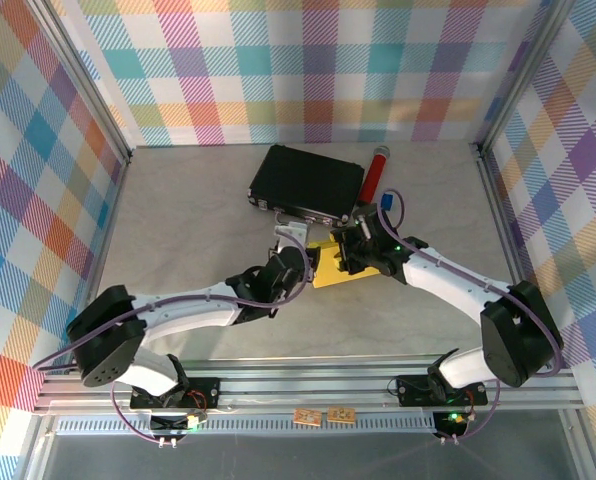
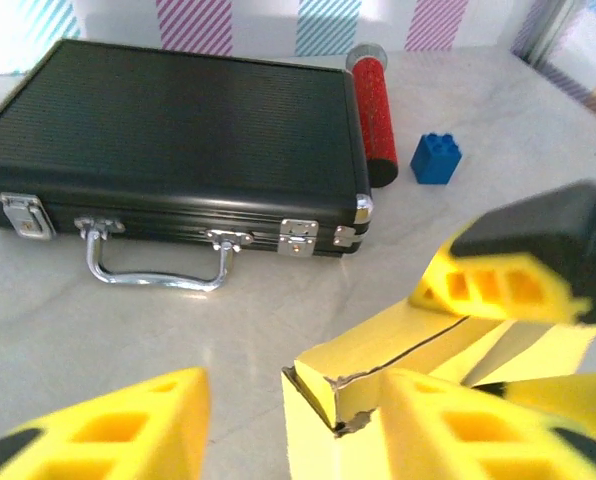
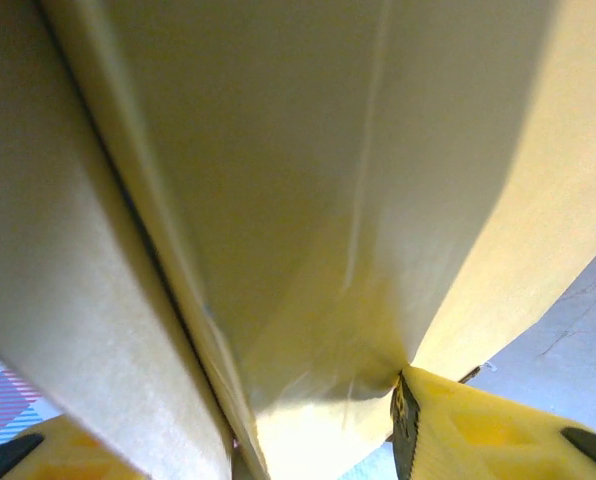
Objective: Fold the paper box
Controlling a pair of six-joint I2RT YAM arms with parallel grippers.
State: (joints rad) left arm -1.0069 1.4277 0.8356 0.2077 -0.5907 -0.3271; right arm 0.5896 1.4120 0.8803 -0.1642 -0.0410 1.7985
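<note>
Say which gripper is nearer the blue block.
Right. The right gripper, at the paper box, sits in front of the blue block; the left gripper is farther left, before the black case.

Bright, even light from above; soft, short shadows on table (image 1: 178, 220). Ahead of left jaws: black case (image 2: 178, 110) sharp, dull sheen along lid, latches (image 2: 298, 236) glinting. My left fingers (image 2: 128, 425) smeared, too near for focus. Between right jaws: paper box (image 3: 308, 200) soft, blurred, perhaps lit through from behind; dark shadow line along fold toward left finger side.
</note>
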